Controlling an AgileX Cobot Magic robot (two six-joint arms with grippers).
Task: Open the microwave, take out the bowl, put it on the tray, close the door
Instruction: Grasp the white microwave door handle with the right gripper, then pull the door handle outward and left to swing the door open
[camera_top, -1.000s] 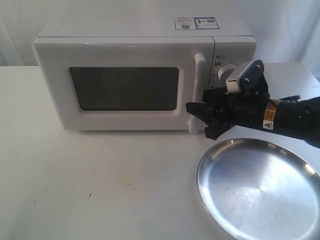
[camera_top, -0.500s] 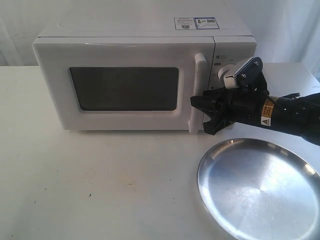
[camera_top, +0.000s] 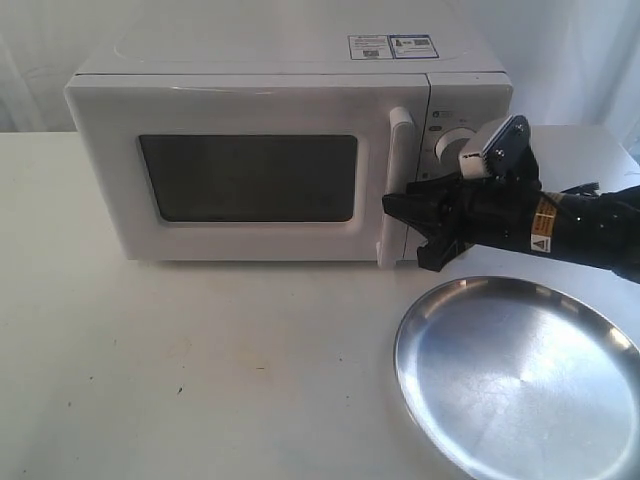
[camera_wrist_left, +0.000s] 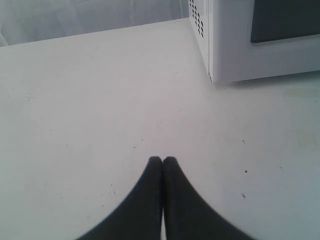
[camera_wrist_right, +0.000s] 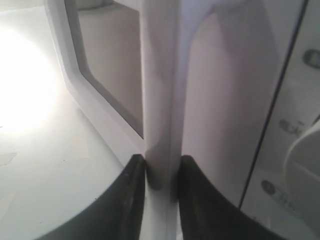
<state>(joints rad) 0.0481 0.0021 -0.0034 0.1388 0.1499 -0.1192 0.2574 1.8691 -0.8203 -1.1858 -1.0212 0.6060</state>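
Door (camera_top: 110, 190) of your microwave (camera_top: 250, 60) sits flush with the front, its dark window (camera_top: 247, 178) facing out. The microwave stands toward the back of the tabletop (camera_top: 200, 370).

Your right gripper (camera_top: 405, 232) has reached in from the right side and is at the lower part of the vertical white handle (camera_top: 399, 140). In the right wrist view its jaws are only narrowly apart, one black finger (camera_wrist_right: 132, 190) on each side of the handle (camera_wrist_right: 160, 100) and both pressed against it, so you are clamped on the bar. The arm crosses in front of the control panel and partly covers the upper knob (camera_top: 448, 140).

Just below and to the right of that gripper, the steel tray (camera_top: 480, 400) lies flat on the tabletop, in front of the microwave's right end and apart from it. Two stickers (camera_top: 390, 46) sit on the microwave's top.

Your left gripper (camera_wrist_left: 162, 161) hangs over bare tabletop (camera_wrist_left: 75, 100) with its jaws closed together, tips touching and gripping nothing. The microwave's corner (camera_wrist_left: 225, 60) is well ahead of it.
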